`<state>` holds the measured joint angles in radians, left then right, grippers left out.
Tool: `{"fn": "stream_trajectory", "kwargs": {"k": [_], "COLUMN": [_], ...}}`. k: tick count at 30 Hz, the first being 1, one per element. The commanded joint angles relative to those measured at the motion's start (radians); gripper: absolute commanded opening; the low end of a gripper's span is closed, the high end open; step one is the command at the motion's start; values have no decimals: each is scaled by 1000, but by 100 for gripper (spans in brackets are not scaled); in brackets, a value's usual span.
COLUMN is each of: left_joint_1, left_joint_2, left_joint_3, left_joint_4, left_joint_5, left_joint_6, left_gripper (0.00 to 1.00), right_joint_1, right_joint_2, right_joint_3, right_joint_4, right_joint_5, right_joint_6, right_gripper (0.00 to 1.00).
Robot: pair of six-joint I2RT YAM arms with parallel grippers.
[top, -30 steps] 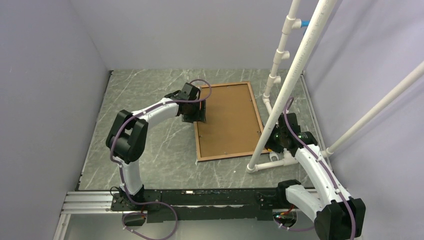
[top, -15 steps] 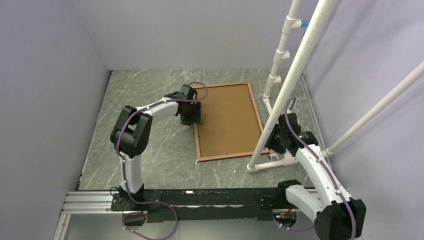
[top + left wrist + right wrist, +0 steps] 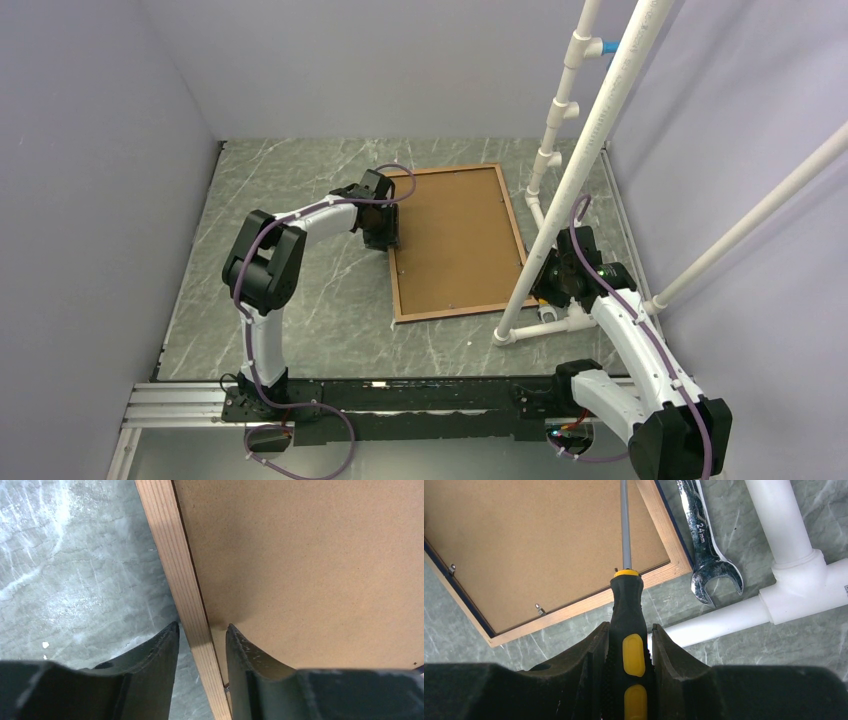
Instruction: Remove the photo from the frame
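1. The frame (image 3: pixel 450 311) lies face down on the grey marbled table (image 3: pixel 300 180), right of centre. It is a thin rectangle. Its back is pale wood with straight grain, and a navy outer edge shows in the right wrist view.
2. The photo (image 3: pixel 455 240) sits inside the frame, face down. We see only its flat, matte brown back. Small metal tabs (image 3: pixel 540 610) sit along its near edge.
3. The left gripper (image 3: pixel 200 627) has its jaws spread astride the frame's left rail. One dark, scuffed finger is over the table and the other over the brown back. A slim gap shows on the table side.
4. The right gripper (image 3: pixel 626 630) has its jaws pinching a screwdriver (image 3: pixel 628 600) by its ribbed black-and-yellow handle. The round steel shaft reaches over the frame's corner.
5. A chrome open-end wrench (image 3: pixel 704 545) lies flat just beside that corner, next to smooth white pipes (image 3: pixel 784 525).
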<state>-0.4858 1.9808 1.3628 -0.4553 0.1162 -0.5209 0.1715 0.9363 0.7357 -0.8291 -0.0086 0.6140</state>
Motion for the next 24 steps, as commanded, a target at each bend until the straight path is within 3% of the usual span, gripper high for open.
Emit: {"fn": "stream_trajectory", "kwargs": {"k": [1,12,24], "left_joint_1": [-2,-2,-2], "left_joint_2": [4,-6,-12], "left_joint_3": [5,-8,-10], "left_joint_4": [19,23,18], "left_joint_5": [-17,-12,-6], "left_joint_6": [-15,-15,-5], "left_gripper": [40,4,0], "right_joint_1": [-3,-3,-3], "right_joint_2": [-7,34,76], "right_joint_3": [27,8,-44], "right_joint_4": [12,54,135], "right_joint_5": [6,-14,6], "right_joint_6": [18,35,32], "right_gripper": [0,0,0]}}
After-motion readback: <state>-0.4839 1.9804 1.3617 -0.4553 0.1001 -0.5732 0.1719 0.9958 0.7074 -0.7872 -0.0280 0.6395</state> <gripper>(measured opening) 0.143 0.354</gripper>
